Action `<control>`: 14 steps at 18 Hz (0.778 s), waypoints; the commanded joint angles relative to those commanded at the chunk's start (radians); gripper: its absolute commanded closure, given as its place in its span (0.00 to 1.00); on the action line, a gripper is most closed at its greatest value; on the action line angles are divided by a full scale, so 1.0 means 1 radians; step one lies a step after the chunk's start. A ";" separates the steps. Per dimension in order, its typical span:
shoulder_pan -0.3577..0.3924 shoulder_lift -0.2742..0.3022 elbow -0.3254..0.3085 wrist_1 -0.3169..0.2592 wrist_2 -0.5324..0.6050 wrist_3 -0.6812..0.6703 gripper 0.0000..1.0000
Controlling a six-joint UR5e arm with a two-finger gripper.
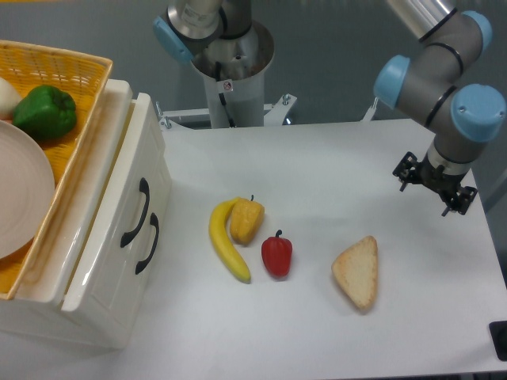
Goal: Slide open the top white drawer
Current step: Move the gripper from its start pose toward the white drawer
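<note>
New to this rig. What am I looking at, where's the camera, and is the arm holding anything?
One fixed camera looks down at a white table. The grey and blue machine is a robot arm; its gripper hangs over the right side, holding nothing, its jaws wide open. At left stands a white cabinet; its top drawer has a black handle. A yellow basket on top holds a green pepper and a plate. On the table lie a banana, a red pepper and bread.

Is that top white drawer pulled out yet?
Shut: the top white drawer sits flush with the lower drawer front, and the gripper is far away.
</note>
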 joint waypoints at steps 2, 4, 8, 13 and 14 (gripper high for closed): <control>-0.020 0.012 0.000 -0.003 0.006 -0.075 0.00; -0.046 0.041 0.000 -0.008 0.003 -0.137 0.00; -0.117 0.066 -0.014 -0.035 0.012 -0.278 0.00; -0.173 0.089 -0.023 -0.118 0.003 -0.353 0.00; -0.187 0.089 -0.023 -0.126 0.002 -0.379 0.00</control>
